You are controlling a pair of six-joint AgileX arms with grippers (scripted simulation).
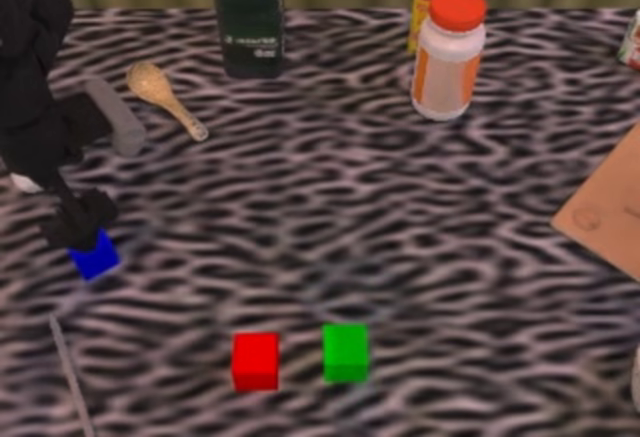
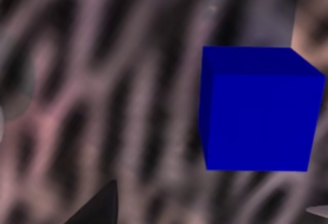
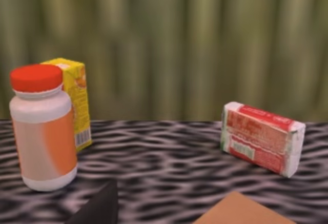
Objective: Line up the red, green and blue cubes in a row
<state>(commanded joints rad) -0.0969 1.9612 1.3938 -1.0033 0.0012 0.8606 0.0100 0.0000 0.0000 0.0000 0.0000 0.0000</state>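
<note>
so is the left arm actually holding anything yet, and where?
Not yet. The left gripper is right at the blue cube on the table's left side, but no view shows contact. The right arm is out of sight.

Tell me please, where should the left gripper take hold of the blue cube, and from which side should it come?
Probably from straight above, with the fingers on two opposite side faces. The blue cube sits flat on the table with nothing beside it, so its flat parallel sides are free. The left gripper is already over it; in the left wrist view the cube lies off-centre, so centre first.
</note>
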